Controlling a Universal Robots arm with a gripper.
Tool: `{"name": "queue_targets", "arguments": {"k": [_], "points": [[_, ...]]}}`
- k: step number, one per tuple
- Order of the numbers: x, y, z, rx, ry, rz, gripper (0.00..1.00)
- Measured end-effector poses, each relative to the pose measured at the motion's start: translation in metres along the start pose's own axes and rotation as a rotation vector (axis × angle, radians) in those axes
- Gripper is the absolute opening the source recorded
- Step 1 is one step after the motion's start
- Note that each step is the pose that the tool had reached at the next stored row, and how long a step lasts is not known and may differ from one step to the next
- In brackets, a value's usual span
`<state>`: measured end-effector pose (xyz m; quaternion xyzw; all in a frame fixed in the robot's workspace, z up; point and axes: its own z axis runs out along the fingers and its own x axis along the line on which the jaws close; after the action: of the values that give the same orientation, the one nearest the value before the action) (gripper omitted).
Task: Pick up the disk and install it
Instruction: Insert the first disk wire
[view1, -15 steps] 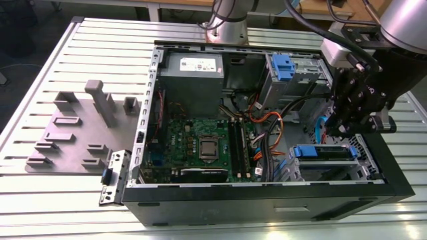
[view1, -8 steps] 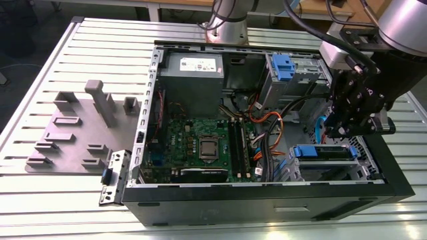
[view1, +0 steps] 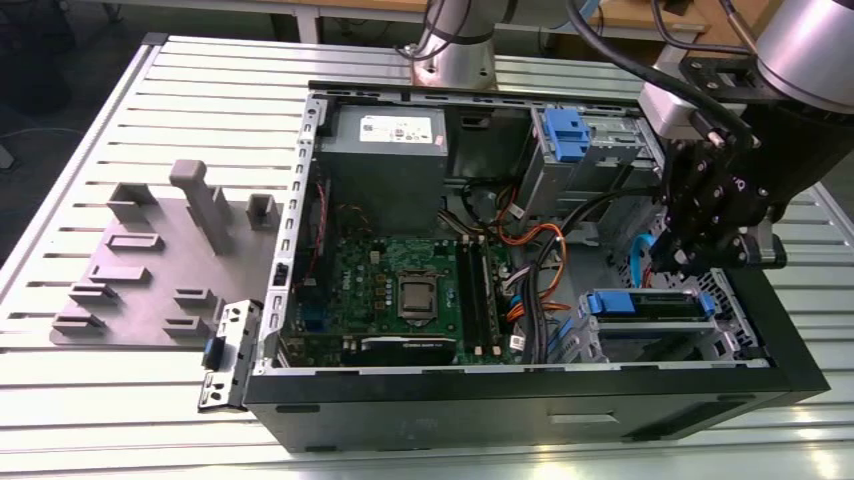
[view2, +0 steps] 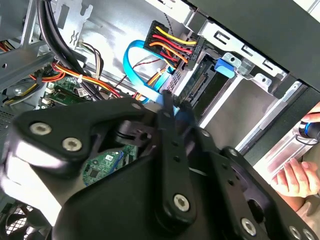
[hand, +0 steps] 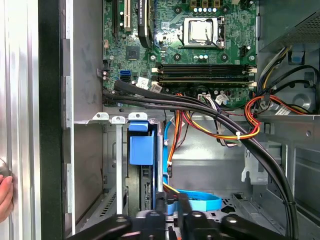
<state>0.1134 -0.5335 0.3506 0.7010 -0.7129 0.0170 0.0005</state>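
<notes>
The hand (view1: 697, 250) hangs inside the open computer case (view1: 534, 412), down at the drive-cage end. It is nearly closed. In the first wrist view the hand (hand: 171, 201) sits right over a flat blue cable (hand: 202, 203), and nothing solid can be seen in its grasp.

Straight ahead of the hand is the disk (hand: 142, 149). It stands on edge in the drive cage with its blue carrier tab facing out. In the second wrist view the disk (view2: 202, 75) lies just beyond the hand (view2: 172, 107), seated in the bay, with a black connector (view2: 175, 50) carrying red, yellow and orange wires against its end. In the exterior view the disk (view1: 647, 302) sits in the cage just below the hand.

Beyond the disk a thick black cable bundle (hand: 200, 107) crosses the case. Past that lies the green motherboard (hand: 200, 50), and the grey power supply (view1: 387, 150) sits at the far end. Another blue carrier (view1: 567, 135) sits in a bay well away from the hand.

Outside the case, a person's fingers (view2: 295, 175) rest on the bench (view1: 80, 400) close to the hand's side of the case wall. A grey moulded fixture (view1: 147, 260) stands well apart on the far side of the case.
</notes>
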Motion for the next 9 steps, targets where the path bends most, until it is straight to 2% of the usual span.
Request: {"name": "queue_targets", "arguments": {"k": [1,2,3,9], "points": [[0.0,0.0,0.0001,0.0,-0.0001,0.0,0.24],[0.0,0.0,0.0001,0.0,0.0,0.0,0.17],[0.0,0.0,0.0001,0.0,0.0,0.0,0.16],[0.0,0.0,0.0004,0.0,0.0,0.0,0.16]]}}
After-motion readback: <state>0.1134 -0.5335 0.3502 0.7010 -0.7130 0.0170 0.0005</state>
